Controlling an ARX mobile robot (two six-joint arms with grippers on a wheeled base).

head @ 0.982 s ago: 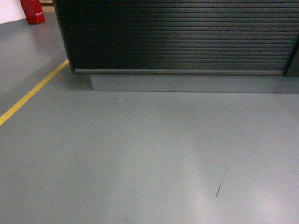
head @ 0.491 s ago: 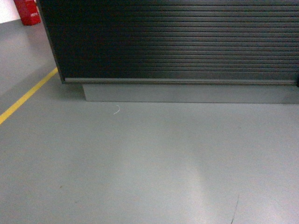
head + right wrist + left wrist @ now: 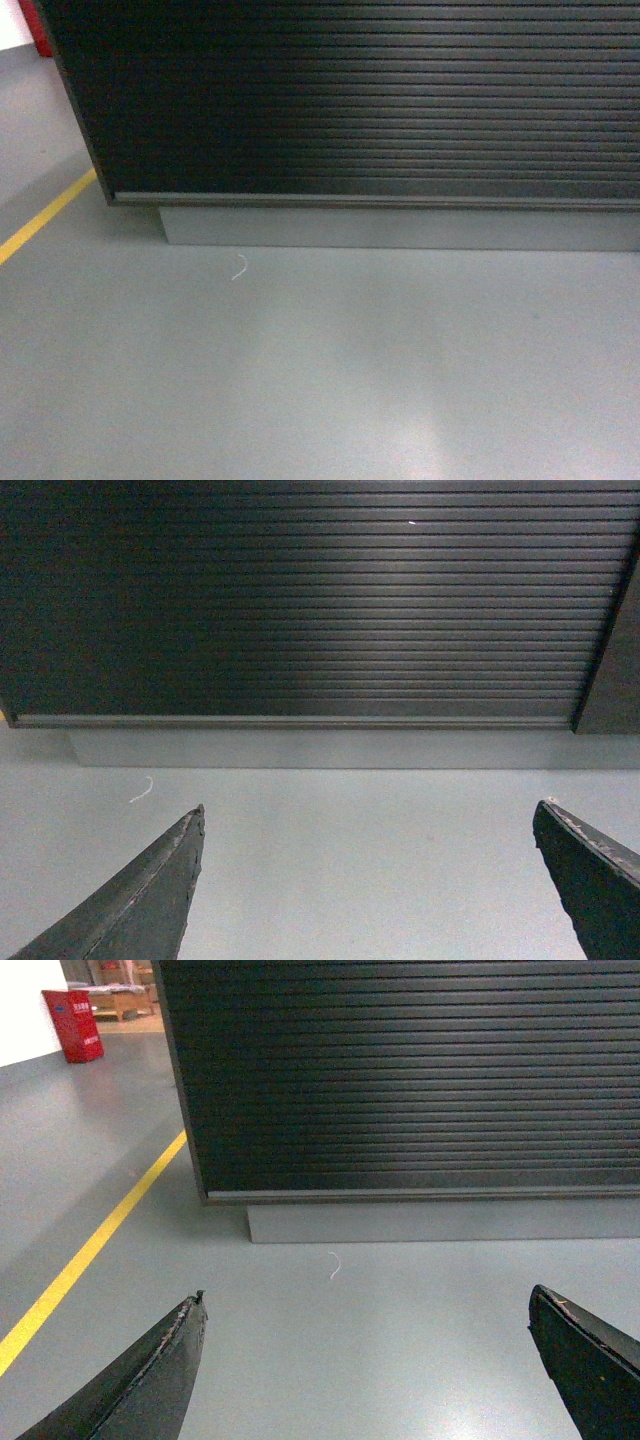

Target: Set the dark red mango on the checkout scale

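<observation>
The checkout [image 3: 360, 100] fills the upper part of the head view: a black counter with a horizontally ribbed front on a grey base [image 3: 400, 228]. Both wrist views show the same ribbed front [image 3: 400, 1080] [image 3: 300, 610] ahead, above grey floor. My left gripper [image 3: 366, 1295] is open, its two dark fingers spread wide with nothing between them. My right gripper [image 3: 370, 810] is open and empty too. Neither gripper shows in the head view. The dark red mango and the scale are out of view.
A yellow floor line [image 3: 40, 218] [image 3: 90, 1250] runs along the left, past the counter's left corner. A small white scrap [image 3: 240, 268] [image 3: 334, 1265] [image 3: 141, 791] lies on the grey floor before the base. A red box [image 3: 74, 1025] stands far left by the wall.
The counter has grown larger and lower in the head view and has spread out to both sides; the red box has almost left the frame. I have come closer to the counter.
</observation>
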